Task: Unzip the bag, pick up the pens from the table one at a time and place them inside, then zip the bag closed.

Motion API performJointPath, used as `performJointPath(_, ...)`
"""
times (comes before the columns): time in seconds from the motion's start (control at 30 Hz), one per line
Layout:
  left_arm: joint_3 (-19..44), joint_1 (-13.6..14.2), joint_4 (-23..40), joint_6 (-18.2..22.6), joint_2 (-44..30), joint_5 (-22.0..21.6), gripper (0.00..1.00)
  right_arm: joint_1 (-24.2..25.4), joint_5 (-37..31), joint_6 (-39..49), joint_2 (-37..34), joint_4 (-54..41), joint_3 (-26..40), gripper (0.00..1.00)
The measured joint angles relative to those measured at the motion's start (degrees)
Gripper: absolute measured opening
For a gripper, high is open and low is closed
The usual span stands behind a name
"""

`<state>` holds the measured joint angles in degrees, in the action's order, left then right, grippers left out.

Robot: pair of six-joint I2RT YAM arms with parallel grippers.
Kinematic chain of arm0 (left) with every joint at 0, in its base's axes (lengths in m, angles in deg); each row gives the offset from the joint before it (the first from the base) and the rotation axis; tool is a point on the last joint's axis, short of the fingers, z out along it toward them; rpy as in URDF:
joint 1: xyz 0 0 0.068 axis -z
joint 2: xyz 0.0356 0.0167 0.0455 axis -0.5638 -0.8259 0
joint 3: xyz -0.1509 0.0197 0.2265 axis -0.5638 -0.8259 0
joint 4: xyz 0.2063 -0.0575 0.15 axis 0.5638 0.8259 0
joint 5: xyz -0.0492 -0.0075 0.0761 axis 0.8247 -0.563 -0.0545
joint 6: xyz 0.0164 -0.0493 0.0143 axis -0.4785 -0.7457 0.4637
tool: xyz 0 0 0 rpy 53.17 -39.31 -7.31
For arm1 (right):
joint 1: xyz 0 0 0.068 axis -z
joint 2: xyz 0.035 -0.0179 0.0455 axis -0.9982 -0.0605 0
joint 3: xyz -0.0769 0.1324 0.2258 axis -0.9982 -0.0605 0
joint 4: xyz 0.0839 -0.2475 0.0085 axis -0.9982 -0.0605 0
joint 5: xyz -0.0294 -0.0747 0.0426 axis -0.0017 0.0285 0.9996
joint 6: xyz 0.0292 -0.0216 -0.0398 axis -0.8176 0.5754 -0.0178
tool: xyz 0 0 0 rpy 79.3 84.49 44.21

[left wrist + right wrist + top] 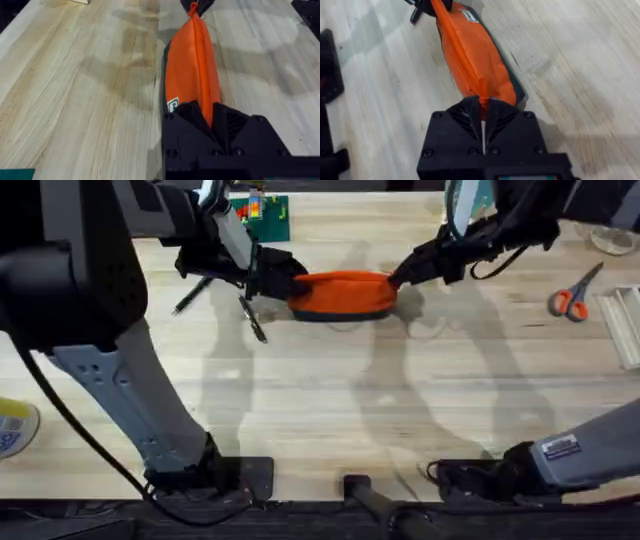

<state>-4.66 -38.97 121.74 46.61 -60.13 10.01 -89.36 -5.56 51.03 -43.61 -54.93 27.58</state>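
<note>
The orange bag point(345, 292) with a navy base lies lengthwise in the far middle of the table point(320, 410). My left gripper point(285, 280) is shut on its left end, seen close in the left wrist view as the gripper point(210, 120) pinching the orange fabric point(192, 65). My right gripper point(397, 278) is shut on the bag's right end, and in the right wrist view that gripper point(482, 102) clamps the tip of the bag point(470, 50). The zipper seam along the top looks closed. Two black pens lie left of the bag, one point(190, 297) farther left and one point(252, 318) just below the left gripper.
Orange-handled scissors point(572, 295) lie at the far right beside a clear holder point(628, 320). A green board point(262, 215) sits at the back behind the left arm. A tape roll point(12, 428) is at the left edge. Bare wood spreads in front of the bag.
</note>
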Motion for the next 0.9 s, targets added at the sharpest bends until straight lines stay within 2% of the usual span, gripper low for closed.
performJointPath(0.3, 0.0, 0.0, -0.1, 0.0, 0.0, 0.0, 0.041, 0.2, -0.4, -3.4, 0.0, -4.0, 5.6, 0.03)
performJointPath(0.9, 0.0, 0.0, -0.6, -0.2, 0.0, 0.0, 0.041, -2.0, -1.7, -7.9, 0.0, -4.0, 6.0, 0.03)
